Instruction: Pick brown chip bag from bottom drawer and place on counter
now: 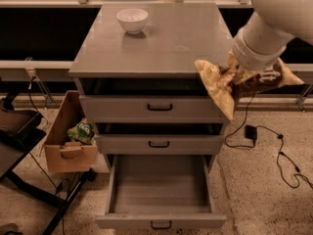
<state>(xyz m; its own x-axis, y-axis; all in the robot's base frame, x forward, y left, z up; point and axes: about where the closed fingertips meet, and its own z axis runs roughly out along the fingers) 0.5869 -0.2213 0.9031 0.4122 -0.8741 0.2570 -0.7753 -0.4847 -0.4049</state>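
The brown chip bag [222,84] hangs crumpled in the air at the cabinet's right front corner, just above the height of the counter top. My gripper [243,75] is shut on the bag's middle; the white arm reaches in from the upper right. The bag's left end overlaps the edge of the counter [161,40], and its right end sticks out past the cabinet. The bottom drawer [159,192] is pulled fully out and shows a bare grey floor. Its black handle sits at the front edge.
A white bowl [132,19] stands at the counter's back left. The two upper drawers [154,106] are slightly open. A cardboard box [68,136] holding a green snack bag [82,130] stands left of the cabinet. A black cable [274,146] lies on the floor at the right.
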